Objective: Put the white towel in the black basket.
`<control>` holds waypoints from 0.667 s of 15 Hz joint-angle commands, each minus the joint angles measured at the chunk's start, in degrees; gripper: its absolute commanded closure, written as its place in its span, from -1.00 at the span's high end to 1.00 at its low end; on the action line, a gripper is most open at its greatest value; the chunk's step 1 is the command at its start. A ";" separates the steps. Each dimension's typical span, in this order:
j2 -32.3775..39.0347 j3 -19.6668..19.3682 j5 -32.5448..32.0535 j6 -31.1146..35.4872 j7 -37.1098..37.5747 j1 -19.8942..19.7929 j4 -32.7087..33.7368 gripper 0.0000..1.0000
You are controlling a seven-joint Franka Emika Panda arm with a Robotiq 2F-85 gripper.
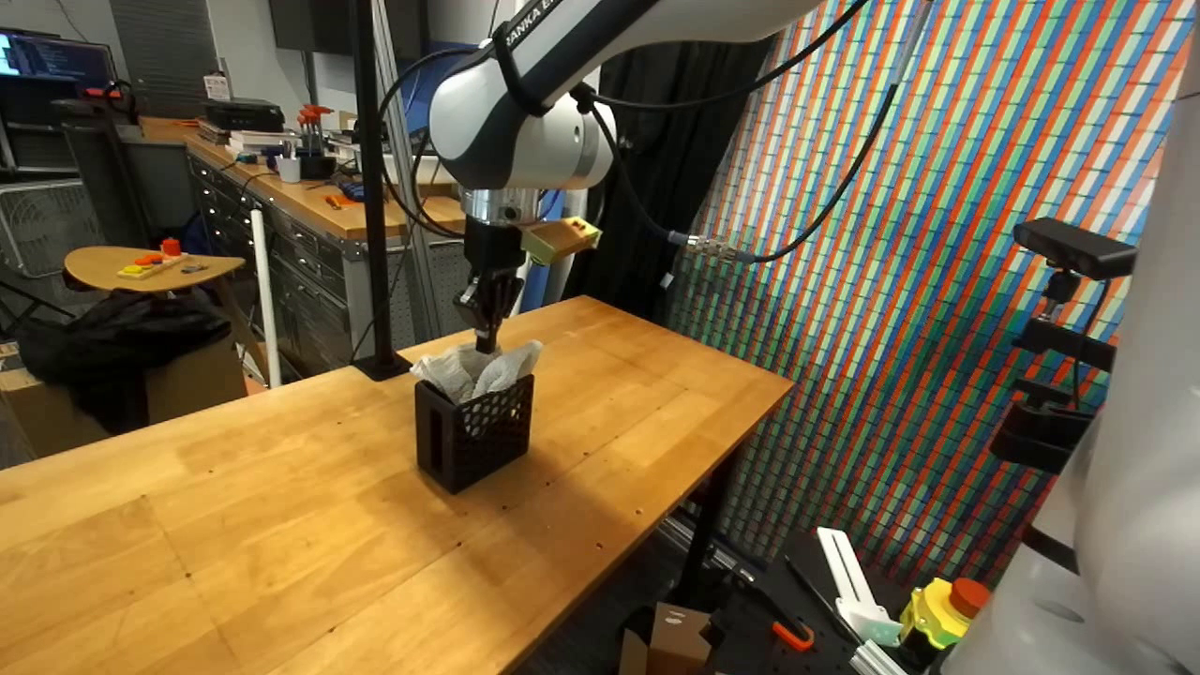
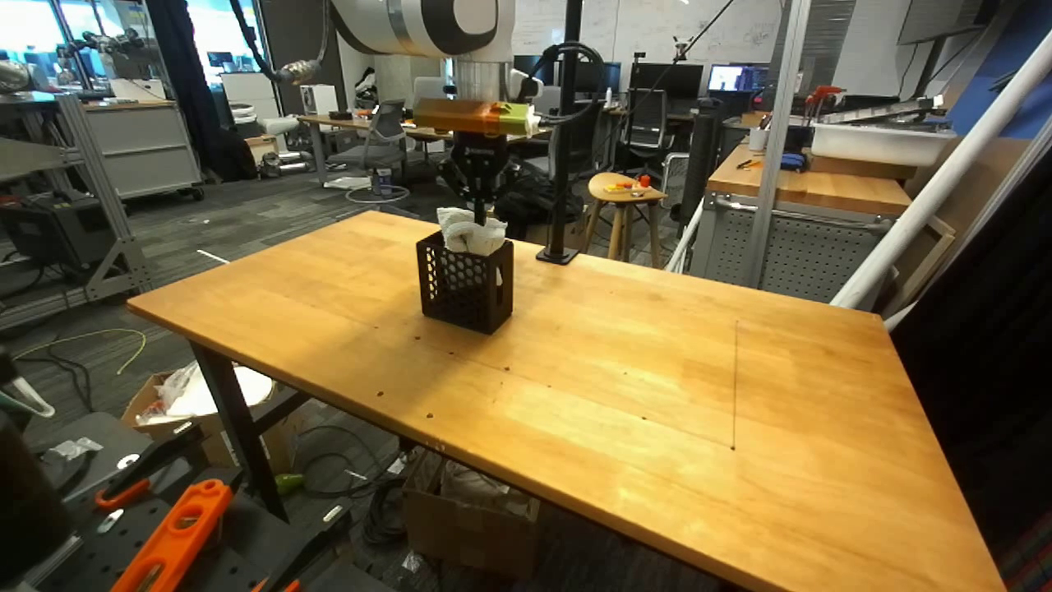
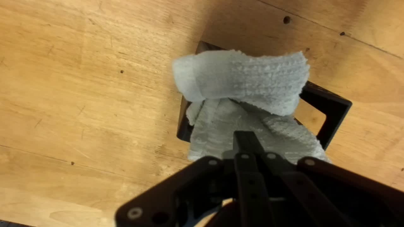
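A: What stands about the black two-fingered pincer [image 1: 486, 342], and in its way?

B: Directly under it: one rectangular black basket [image 1: 469, 457], hexagon-pierced walls, upright. Above its fingers: one orange-and-green block [image 2: 472, 117]. To one side, apart from the basket: one slender black post [image 2: 563, 164] on a square foot.

A: Pincer's state?

B: Fingers narrow, drawn together, tips among the folds of one white terry towel [image 3: 249, 91]; whether any of it is gripped, cannot tell.

A: That towel?

B: Rumpled, in the basket beneath the pincer, upper folds above the rim. In the wrist view a thick ribbed flap, smooth at one end, lies just beyond the fingertips; the fingers hide part of the rest.

A: Surface and room?

B: One honey-coloured wooden table [image 2: 657, 386], small dark holes, below pincer and basket. Well apart from the pincer: one multicoloured striped panel [image 1: 862, 309]; one dark-drawered, wood-topped workbench [image 1: 314, 272]; one small wooden stool [image 1: 98, 262] bearing red, orange and yellow pieces [image 1: 155, 261].
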 commanded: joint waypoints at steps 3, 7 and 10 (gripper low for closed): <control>5.23 -0.44 1.04 1.79 -0.08 -0.60 1.99 -0.99; 8.27 0.76 2.94 0.04 0.70 -0.39 1.60 -0.99; 9.61 2.07 3.37 -1.26 1.81 0.62 1.91 -0.99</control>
